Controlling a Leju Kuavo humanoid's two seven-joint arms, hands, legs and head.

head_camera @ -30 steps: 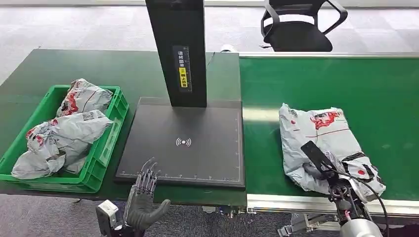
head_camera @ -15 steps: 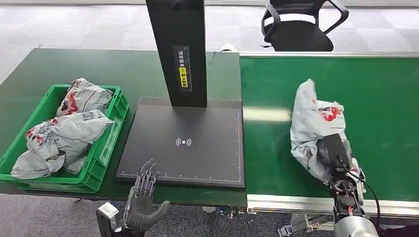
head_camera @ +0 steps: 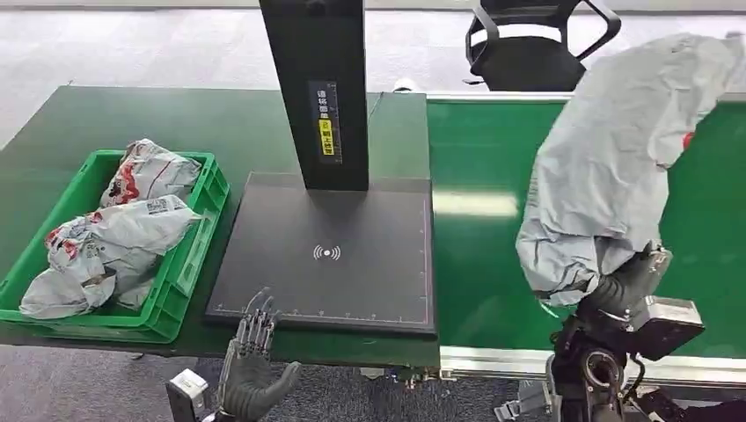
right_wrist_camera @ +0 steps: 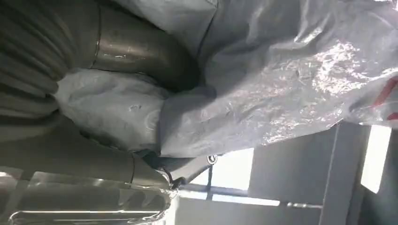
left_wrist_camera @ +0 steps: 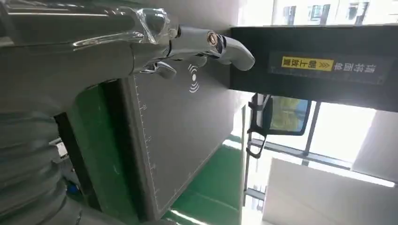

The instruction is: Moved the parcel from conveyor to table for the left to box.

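Right hand [head_camera: 626, 286] grips the parcel [head_camera: 616, 167], now lifted off the conveyor [head_camera: 475, 264] and hanging above it; left hand [head_camera: 252, 365] stays spread at the desk [head_camera: 220, 132] edge.

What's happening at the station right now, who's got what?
The right hand grips a grey parcel by its lower end and holds it up off the green conveyor, so it is not yet on the black scan pad. The left hand hovers with fingers spread at the pad's near edge, holding nothing. The green crate on the table's left side already holds several parcels.
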